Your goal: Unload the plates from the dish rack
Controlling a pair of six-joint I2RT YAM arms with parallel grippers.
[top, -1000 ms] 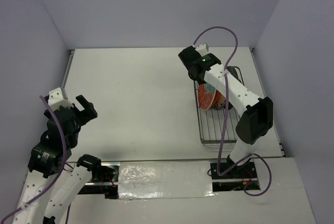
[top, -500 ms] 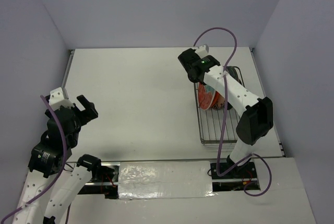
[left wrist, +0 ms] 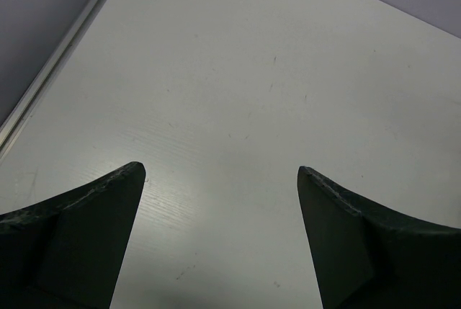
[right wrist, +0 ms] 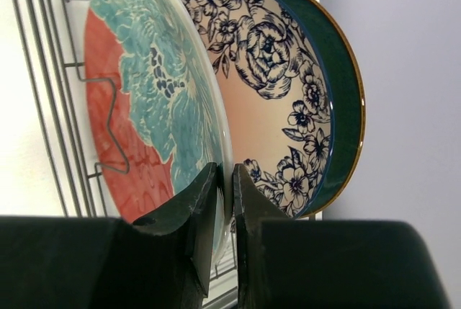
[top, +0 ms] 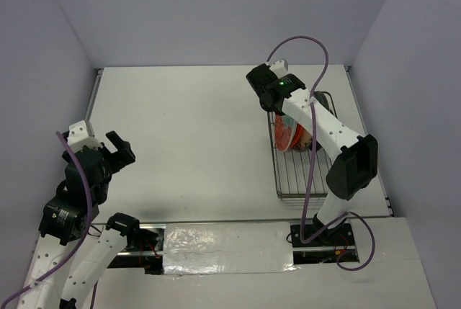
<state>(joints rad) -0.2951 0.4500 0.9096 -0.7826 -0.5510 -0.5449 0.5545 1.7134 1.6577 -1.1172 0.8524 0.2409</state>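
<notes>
The grey wire dish rack (top: 297,176) stands at the right of the table. Three large plates stand upright in its far end: a teal-and-red plate (right wrist: 144,107) in front, a white floral plate (right wrist: 277,86) behind it, and a dark teal plate (right wrist: 344,86) at the back. My right gripper (right wrist: 225,179) is shut on the near rim of the teal-and-red plate, one finger on each face. In the top view the plates (top: 287,136) show under the right wrist. My left gripper (left wrist: 222,172) is open and empty over the bare table at the left. The small plates are not in view.
The rack's wire wall and a tine (right wrist: 57,86) stand left of the teal-and-red plate. The grey side wall (right wrist: 403,71) rises close behind the rack. The table's left edge strip (left wrist: 57,64) runs past the left gripper.
The right wrist has shifted only slightly at the plates. The left arm has not moved.
</notes>
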